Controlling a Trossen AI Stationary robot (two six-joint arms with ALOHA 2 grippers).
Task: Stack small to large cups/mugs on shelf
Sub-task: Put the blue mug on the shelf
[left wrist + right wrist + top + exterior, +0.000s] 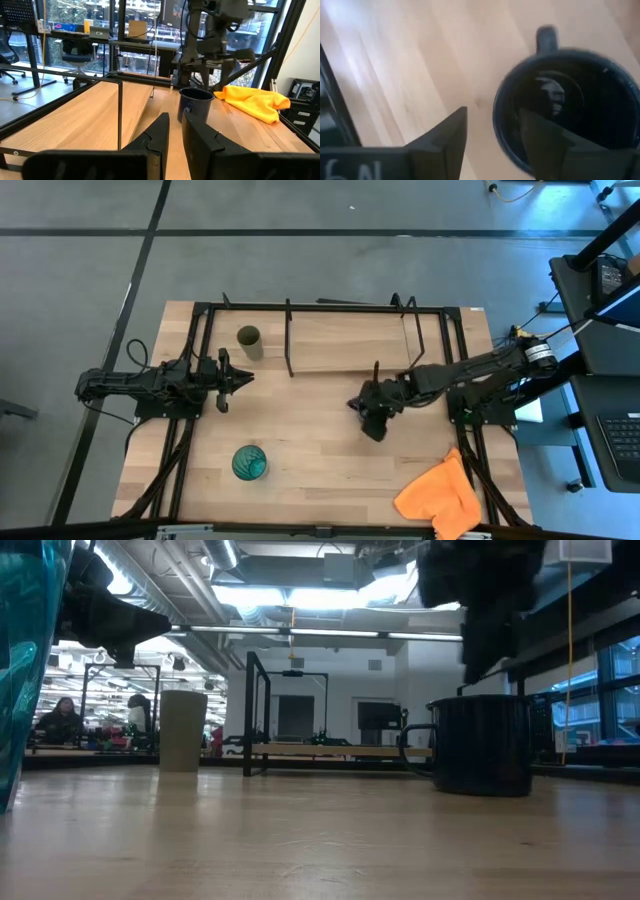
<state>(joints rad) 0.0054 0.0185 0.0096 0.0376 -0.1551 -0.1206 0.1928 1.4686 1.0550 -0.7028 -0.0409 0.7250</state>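
bright ceiling lights [290, 595] | glare | right wrist view blurred

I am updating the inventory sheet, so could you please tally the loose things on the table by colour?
Dark navy: 1, the mug
Olive-tan: 1, the small cup
Teal-green: 1, the tumbler
Orange: 1, the cloth
Total: 4
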